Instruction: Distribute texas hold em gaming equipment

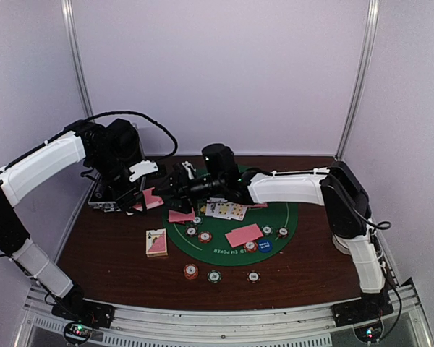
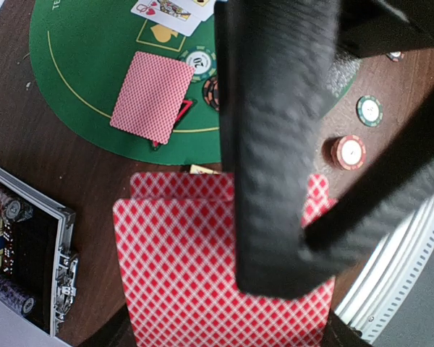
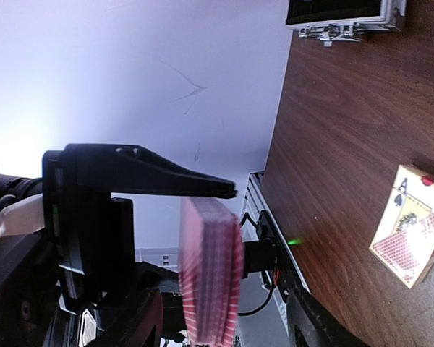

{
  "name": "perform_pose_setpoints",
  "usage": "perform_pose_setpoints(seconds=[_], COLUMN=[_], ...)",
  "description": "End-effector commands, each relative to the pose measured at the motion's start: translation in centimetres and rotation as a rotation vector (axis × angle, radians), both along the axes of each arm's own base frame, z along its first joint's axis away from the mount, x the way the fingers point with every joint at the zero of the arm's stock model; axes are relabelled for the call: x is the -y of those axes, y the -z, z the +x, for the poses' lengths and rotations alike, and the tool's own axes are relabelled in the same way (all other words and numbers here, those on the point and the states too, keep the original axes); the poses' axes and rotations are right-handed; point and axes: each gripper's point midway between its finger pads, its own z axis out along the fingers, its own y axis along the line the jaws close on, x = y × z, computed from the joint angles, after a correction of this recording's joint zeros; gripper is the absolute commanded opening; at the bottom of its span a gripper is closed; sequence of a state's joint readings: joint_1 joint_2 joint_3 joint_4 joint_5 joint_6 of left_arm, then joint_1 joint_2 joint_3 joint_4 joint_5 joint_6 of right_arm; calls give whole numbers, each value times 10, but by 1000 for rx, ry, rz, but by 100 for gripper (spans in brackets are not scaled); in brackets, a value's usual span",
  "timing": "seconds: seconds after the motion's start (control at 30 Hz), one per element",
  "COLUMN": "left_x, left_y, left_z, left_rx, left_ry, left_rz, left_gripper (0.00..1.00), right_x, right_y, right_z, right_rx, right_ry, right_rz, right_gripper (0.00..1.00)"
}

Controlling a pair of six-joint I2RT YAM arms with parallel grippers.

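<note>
My left gripper (image 1: pixel 139 194) is shut on a deck of red-backed playing cards (image 2: pixel 181 275), held above the table's left side. My right gripper (image 1: pixel 170 189) reaches in from the right. In the right wrist view the deck (image 3: pixel 210 267) stands edge-on between its open fingers, with a gap on each side. One black right finger (image 2: pixel 275 144) lies across the deck's top face. Face-down cards (image 1: pixel 244 235), face-up cards (image 1: pixel 226 210), striped chips (image 1: pixel 205 236) and a blue disc (image 1: pixel 265 246) lie on the green mat (image 1: pixel 282 217). A black-red triangle (image 2: pixel 182 110) peeks from under a card (image 2: pixel 152 96).
The silver-edged black case (image 1: pixel 105 199) sits open at the left edge behind the left gripper. A card box (image 1: pixel 156 242) lies on the wood left of the mat. Three chips (image 1: pixel 191 271) (image 1: pixel 214 275) (image 1: pixel 253 276) rest in front of the mat.
</note>
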State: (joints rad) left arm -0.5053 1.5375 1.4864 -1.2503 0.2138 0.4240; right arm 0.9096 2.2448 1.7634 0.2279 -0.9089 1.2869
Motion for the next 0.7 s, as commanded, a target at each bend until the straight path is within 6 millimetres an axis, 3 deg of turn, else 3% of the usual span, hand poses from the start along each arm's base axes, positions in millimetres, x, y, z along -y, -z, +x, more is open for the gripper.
perform_pose_setpoints(seconds=[0.0,0.33,0.5,0.67], left_x=[3,2,0,-1], left_y=[-12,-12,-13,-12], left_z=[3,2,1,0], left_rx=[41,46,48,46], left_ry=[9,9,8,7], left_rz=[-36,-33,-32,-27], left_gripper=[0,0,0,0], right_x=[-15,-19,-4,9], right_y=[-8,9,12,2], right_z=[-8,-7,8,16], right_rx=[25,-4,6,33], right_ry=[-31,-56,-18,8], right_rz=[24,-10,-36,-34], right_gripper=[62,56,51,42])
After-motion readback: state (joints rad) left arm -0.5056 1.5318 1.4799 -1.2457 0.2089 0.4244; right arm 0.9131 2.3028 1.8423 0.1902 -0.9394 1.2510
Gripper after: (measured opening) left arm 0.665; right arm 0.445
